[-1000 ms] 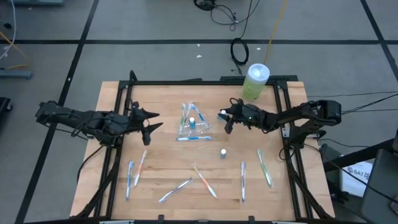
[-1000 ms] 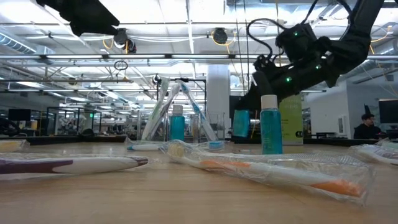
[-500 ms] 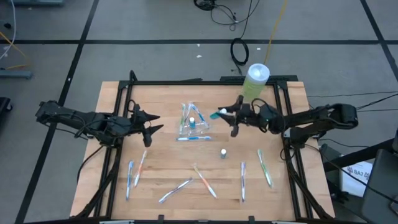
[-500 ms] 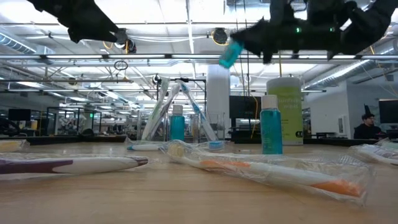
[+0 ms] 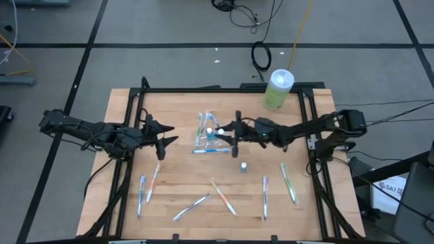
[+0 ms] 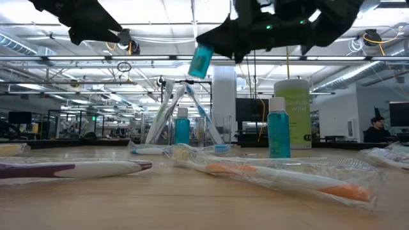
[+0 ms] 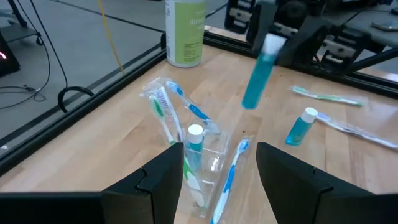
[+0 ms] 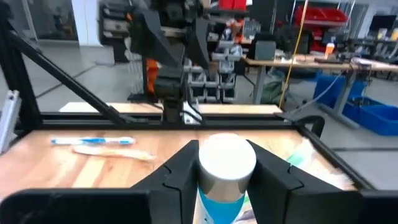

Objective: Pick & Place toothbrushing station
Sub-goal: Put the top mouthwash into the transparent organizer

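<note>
Right arm: reaching in from the right side of the desk, stretched nearly level toward the centre, well above the surface. Right tool (image 5: 230,132): fingers (image 8: 273,177) pressing on either side of a small tube (image 6: 201,61), carrying it aloft, tilted. Left arm: waiting over the left half of the desk. Left tool (image 5: 165,134): fingers (image 7: 163,174) standing about half open, gripping nothing.
</note>
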Robot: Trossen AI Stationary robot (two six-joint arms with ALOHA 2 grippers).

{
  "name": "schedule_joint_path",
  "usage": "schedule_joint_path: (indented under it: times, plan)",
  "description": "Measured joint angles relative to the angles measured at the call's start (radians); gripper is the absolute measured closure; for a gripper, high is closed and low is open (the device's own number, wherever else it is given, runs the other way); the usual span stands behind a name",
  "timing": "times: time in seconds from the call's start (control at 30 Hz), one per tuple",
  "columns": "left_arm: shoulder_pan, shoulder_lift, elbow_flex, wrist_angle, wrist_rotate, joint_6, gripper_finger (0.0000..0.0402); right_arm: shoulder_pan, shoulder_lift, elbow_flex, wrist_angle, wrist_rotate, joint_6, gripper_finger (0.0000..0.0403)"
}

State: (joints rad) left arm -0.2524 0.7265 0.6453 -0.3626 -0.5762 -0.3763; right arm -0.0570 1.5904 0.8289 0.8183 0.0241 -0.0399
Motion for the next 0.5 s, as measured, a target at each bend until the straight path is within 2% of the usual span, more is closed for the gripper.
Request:
schedule_joint_path:
  times: [0.17, 0.4, 0.5]
  plan:
    - [-0.004, 0.0, 0.0, 0.002, 0.0, 0.001, 0.0192, -0.004, 0.103, 0.051, -0.009, 0.0, 0.001, 0.0311]
    - [-0.004, 0.001, 0.0, 0.001, 0.0, 0.023, 0.0192, -0.031, 0.195, 0.078, -0.011, 0.028, 0.036, 0.0295]
    - [-0.004, 0.001, 0.0, 0.004, -0.001, 0.041, 0.0192, -0.043, 0.226, 0.083, -0.008, 0.027, 0.056, 0.0303]
